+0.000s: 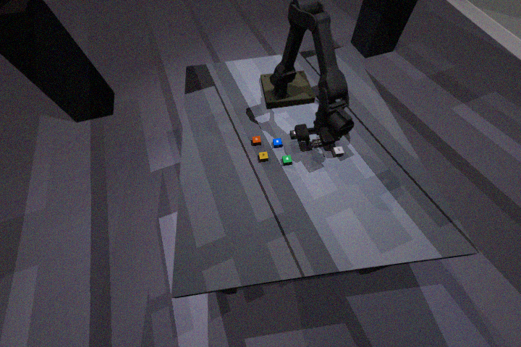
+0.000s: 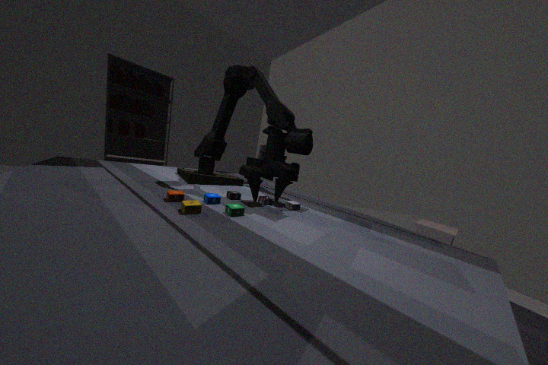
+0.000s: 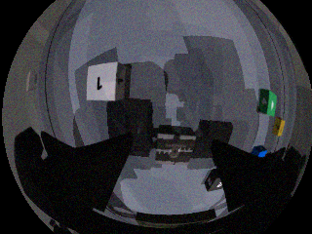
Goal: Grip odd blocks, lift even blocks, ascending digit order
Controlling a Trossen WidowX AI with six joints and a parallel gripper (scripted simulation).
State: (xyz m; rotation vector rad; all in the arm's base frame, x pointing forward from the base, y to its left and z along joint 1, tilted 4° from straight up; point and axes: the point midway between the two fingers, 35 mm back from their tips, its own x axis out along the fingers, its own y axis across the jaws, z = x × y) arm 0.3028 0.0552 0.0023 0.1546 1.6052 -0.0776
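My gripper (image 1: pixel 318 144) (image 2: pixel 266 201) (image 3: pixel 175 142) is open, its fingers low on either side of a dark reddish-brown block (image 2: pixel 263 199) (image 3: pixel 175 145), with a gap on both sides. That block's digit is unreadable. A white block (image 1: pixel 338 150) (image 2: pixel 292 205) (image 3: pixel 101 82) showing 1 sits just outside the fingers. A green block (image 1: pixel 286 159) (image 2: pixel 234 210) (image 3: pixel 268 102), apparently 4, a yellow block (image 1: pixel 263 156) (image 2: pixel 191 207) (image 3: pixel 279 127), a blue block (image 1: pixel 277 142) (image 2: pixel 212 198) (image 3: pixel 259 151) and an orange block (image 1: pixel 256 140) (image 2: pixel 175 195) stand apart; the other digits are unclear.
A black block (image 2: pixel 234 195) (image 3: pixel 214 180) stands near the gripper, on the arm's base side; the arm hides it in the top view. The arm's base plate (image 1: pixel 269 99) (image 2: pixel 188 177) is at the back. Dark shadows lie around the fingers.
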